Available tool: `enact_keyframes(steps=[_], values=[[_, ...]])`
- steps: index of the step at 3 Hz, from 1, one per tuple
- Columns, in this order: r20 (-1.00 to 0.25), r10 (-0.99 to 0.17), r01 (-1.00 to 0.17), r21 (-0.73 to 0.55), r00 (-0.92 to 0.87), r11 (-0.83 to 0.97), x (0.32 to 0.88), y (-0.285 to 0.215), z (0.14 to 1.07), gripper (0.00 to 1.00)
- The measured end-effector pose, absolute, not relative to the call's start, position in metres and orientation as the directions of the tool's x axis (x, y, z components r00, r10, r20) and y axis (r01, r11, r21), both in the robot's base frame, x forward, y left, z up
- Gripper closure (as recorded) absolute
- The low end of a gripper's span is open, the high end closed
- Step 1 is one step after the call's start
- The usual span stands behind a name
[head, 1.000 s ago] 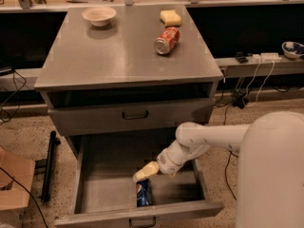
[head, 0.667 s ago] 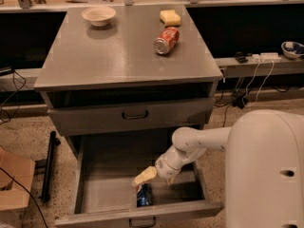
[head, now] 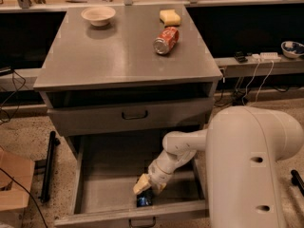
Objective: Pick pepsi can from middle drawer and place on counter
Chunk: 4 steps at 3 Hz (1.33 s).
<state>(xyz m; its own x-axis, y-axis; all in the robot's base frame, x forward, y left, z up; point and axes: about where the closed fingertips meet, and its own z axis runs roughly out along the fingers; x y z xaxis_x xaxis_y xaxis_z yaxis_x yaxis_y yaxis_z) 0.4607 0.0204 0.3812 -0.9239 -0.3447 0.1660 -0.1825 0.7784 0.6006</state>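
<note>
The grey metal counter [head: 114,56] carries a pale bowl [head: 98,14] at the back left, a yellow sponge [head: 170,17] at the back right, and a red-orange soda can [head: 166,40] lying on its side just in front of the sponge. The wide front half of this surface is bare. Below, the upper drawer [head: 95,118] is closed and the middle drawer [head: 95,194] is pulled out over the speckled floor. The pepsi can [head: 144,201], small and dark blue, sits against the drawer's front wall. The gripper [head: 145,186] hangs right above it; it is partly open, but I cannot tell whether it is closing.
</note>
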Motion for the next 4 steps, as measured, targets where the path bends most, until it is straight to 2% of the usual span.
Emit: enact_keyframes(steps=[2, 3, 4], values=[[0.194, -0.364, -0.185, 0.595, -0.911, 0.782, 0.454, 0.048, 0.361, 0.81], [0.181, -0.361, -0.191, 0.594, -0.915, 0.781, 0.456, 0.047, 0.367, 1.0], [0.041, -0.331, -0.247, 0.579, -0.943, 0.777, 0.475, 0.036, 0.415, 1.0]])
